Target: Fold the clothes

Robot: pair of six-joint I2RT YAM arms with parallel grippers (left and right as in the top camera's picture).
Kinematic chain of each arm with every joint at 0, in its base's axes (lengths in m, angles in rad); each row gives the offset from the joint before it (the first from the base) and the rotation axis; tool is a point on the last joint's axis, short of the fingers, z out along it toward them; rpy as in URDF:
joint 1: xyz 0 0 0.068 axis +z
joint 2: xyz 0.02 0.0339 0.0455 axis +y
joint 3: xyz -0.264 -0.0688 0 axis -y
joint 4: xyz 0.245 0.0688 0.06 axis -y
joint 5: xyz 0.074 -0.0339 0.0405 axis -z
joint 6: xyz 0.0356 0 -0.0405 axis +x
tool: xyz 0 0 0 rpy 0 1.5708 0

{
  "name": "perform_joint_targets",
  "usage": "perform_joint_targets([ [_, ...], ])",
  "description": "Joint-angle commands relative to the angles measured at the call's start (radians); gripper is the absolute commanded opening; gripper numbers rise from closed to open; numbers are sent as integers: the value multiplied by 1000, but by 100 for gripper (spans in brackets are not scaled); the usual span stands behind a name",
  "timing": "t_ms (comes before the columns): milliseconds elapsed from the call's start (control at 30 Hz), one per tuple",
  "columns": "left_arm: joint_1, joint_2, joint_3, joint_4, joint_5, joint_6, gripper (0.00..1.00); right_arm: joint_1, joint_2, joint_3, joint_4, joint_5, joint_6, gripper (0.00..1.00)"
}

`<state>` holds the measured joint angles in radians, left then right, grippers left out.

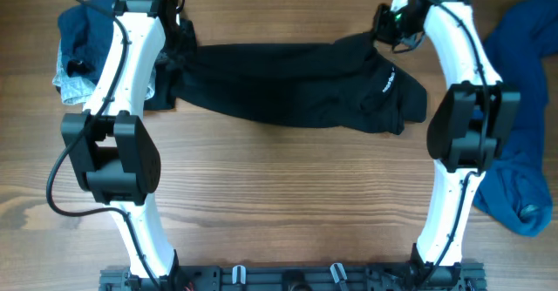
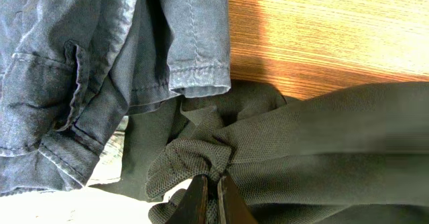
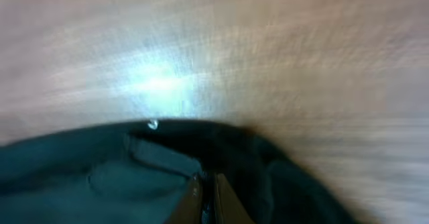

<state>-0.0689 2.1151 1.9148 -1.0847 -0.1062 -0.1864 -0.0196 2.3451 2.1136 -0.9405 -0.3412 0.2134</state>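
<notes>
A black garment [image 1: 288, 86] is stretched sideways across the far half of the table. My left gripper [image 1: 177, 51] is shut on its bunched left end, seen as dark mesh cloth [image 2: 322, 143] pinched between the fingers [image 2: 214, 184] in the left wrist view. My right gripper [image 1: 384, 31] is shut on the garment's right upper edge; in the blurred right wrist view the fingers [image 3: 208, 194] clamp a fold of the dark cloth [image 3: 100, 177]. The garment's right part hangs in folds toward the table's middle.
A pile of blue and grey clothes [image 1: 83, 43] lies at the far left, under my left arm; its denim hem [image 2: 100, 70] shows in the upper left of the left wrist view. A blue garment [image 1: 523, 117] lies along the right edge. Bare wood table [image 1: 288, 204] spans the front.
</notes>
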Motion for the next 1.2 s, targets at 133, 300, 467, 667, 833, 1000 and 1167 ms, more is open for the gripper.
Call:
perform_joint_targets([
  [133, 8, -32, 4, 2, 5, -13, 4, -46, -198, 47, -60, -57, -98, 4],
  [300, 8, -144, 4, 14, 5, -12, 4, -81, -305, 47, -175, -56, -140, 4],
  [467, 8, -170, 4, 4, 5, -12, 4, -110, -320, 46, -338, -48, -215, 4],
  [667, 8, -168, 4, -12, 5, -12, 4, -173, -320, 40, -446, -49, -268, 4],
  [833, 8, -155, 3, -4, 5, -10, 4, -181, -320, 38, -465, -48, -305, 4],
  [1000, 8, -109, 2, -2, 4, 0, 4, -181, -320, -12, -458, -29, -315, 4],
  [1167, 10, -66, 2, 6, 4, 22, 4, -183, -320, -136, -433, -30, -314, 4],
])
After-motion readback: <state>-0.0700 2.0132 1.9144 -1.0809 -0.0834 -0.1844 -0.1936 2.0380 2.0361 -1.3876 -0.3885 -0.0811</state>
